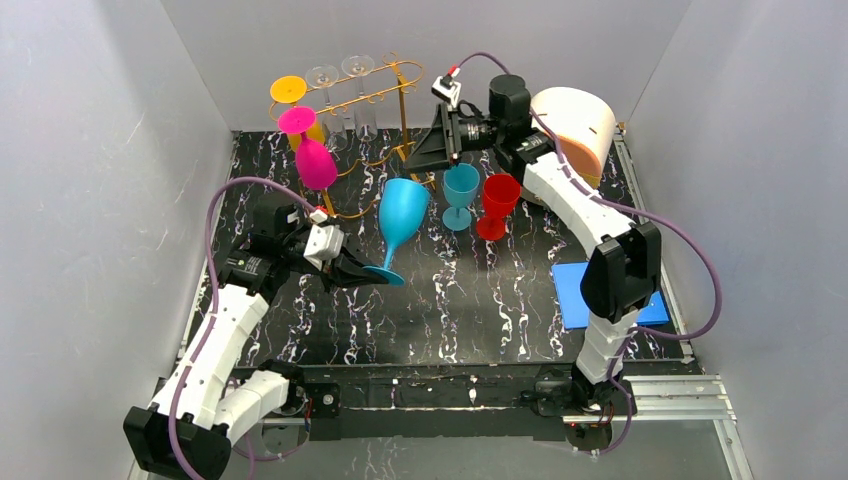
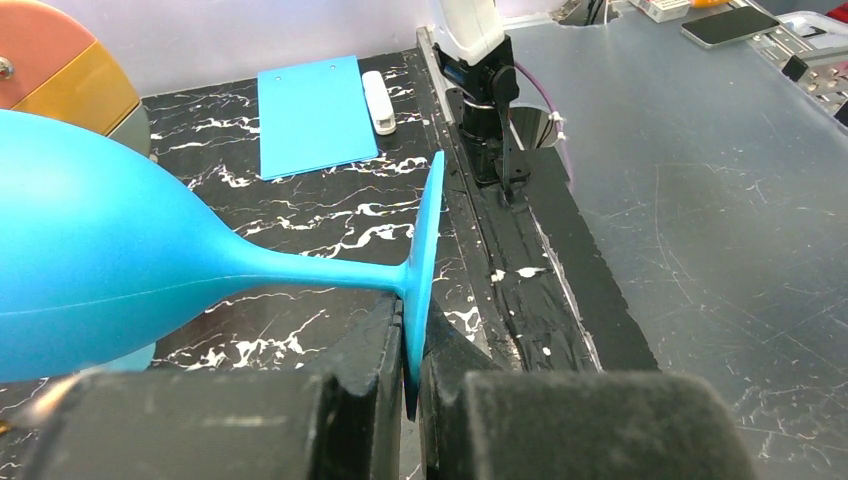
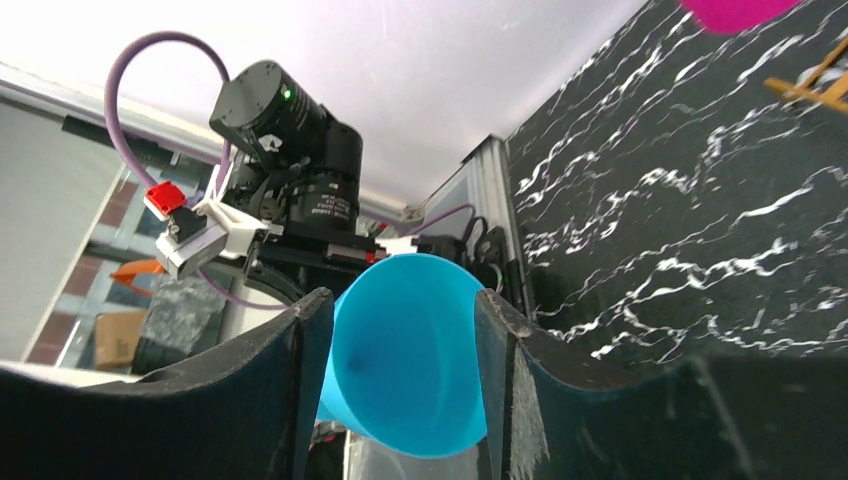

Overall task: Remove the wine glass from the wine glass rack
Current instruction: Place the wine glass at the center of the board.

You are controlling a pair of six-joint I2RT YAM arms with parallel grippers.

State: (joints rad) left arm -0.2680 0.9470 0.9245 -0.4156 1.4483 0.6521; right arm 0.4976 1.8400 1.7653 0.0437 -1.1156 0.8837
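From above, the blue wine glass [image 1: 402, 215] is off the wine glass rack [image 1: 395, 85] and hangs tilted over the black marbled table [image 1: 480, 320], with its bowl toward the rack and its foot toward the near edge. The left wrist view shows the grip. The left gripper [image 2: 412, 335] is clamped tight on the rim of the disc-shaped foot, and the stem and matte blue bowl run off to the left.

Only the right wrist view looks into the bowl's mouth. The right gripper [image 3: 405, 300] has its fingers [image 3: 290, 400] spread to either side of that mouth. Whether they touch it cannot be told.

The gold wire rack holds four glasses hanging bowl-down by their feet on its top rails: an orange glass [image 1: 288, 90], a pink glass [image 1: 314, 162] and two clear glasses [image 1: 340, 72]. A small teal glass [image 1: 461, 190] and a red glass [image 1: 498, 203] stand upright on the table, just beside each other.

The left wrist view shows a white object [image 2: 378, 100] next to the blue board [image 2: 310, 110]
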